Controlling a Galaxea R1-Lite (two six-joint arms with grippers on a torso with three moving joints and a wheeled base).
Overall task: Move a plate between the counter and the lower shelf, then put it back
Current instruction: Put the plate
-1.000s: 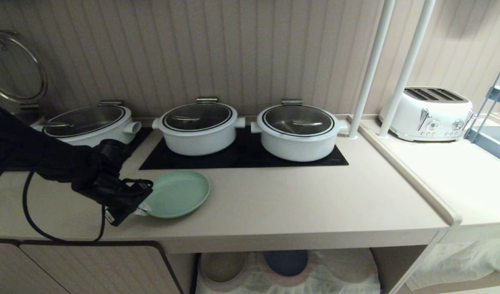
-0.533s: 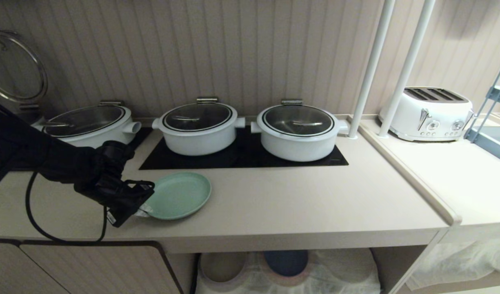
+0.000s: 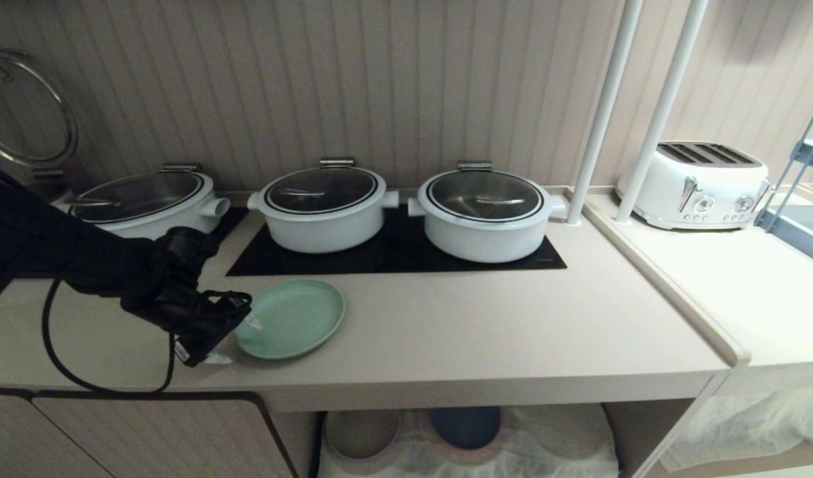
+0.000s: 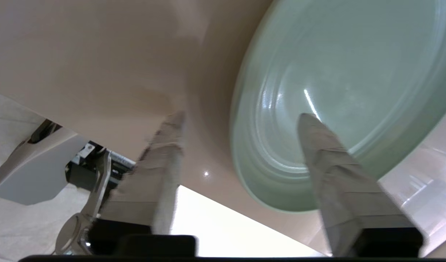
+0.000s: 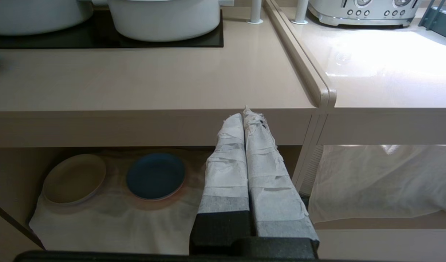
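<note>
The left gripper [image 4: 241, 120] has its jaws spread wide astride the near rim of the green plate [image 3: 291, 318], which lies flat on the counter [image 3: 459, 332], while only the right wrist view shows the right gripper [image 5: 244, 114], jaws pressed together, before the lower shelf [image 5: 110, 218].

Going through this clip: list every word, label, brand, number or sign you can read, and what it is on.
No text can be read in any view.
The toaster has dials and buttons on its front, but any marks by them are too small to read.
A small white tag hanging below the left gripper is too small to read.
The white pots, the plate and the counter show no lettering.
</note>
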